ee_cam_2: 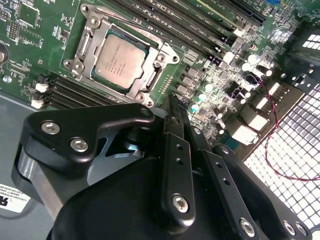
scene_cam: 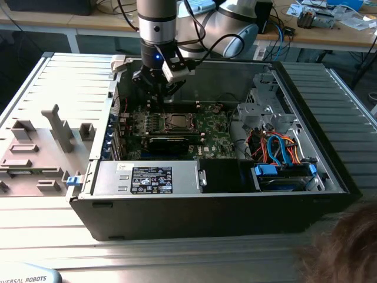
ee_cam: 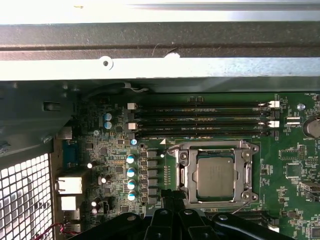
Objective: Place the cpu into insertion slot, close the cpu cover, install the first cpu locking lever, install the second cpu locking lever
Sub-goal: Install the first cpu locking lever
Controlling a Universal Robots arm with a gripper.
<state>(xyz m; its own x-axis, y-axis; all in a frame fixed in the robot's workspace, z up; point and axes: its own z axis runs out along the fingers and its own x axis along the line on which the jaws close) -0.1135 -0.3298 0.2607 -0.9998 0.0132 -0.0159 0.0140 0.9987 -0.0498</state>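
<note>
The cpu [ee_cam_2: 120,60] [ee_cam: 215,175], a silvery-grey square chip, lies flat in its socket [scene_cam: 174,122] on the green motherboard. The cpu cover [ee_cam_2: 150,81] [ee_cam: 186,172], a thin metal frame with a square window, lies closed over the chip's edges. Thin wire levers run along the socket's sides; whether they are latched I cannot tell. My gripper [scene_cam: 160,97] [ee_cam_2: 172,102] [ee_cam: 170,196] hovers just beside the socket, toward the exterior view's left of it. Its black fingers are shut together with nothing between them.
The open computer case holds a label-covered power supply box [scene_cam: 147,177], a black graphics card [scene_cam: 171,143] and a drive cage with blue and orange cables [scene_cam: 283,153]. Memory slots [ee_cam: 200,120] run beside the socket. A grey fixture tray [scene_cam: 41,141] lies at the left. A person's hair [scene_cam: 347,247] shows bottom right.
</note>
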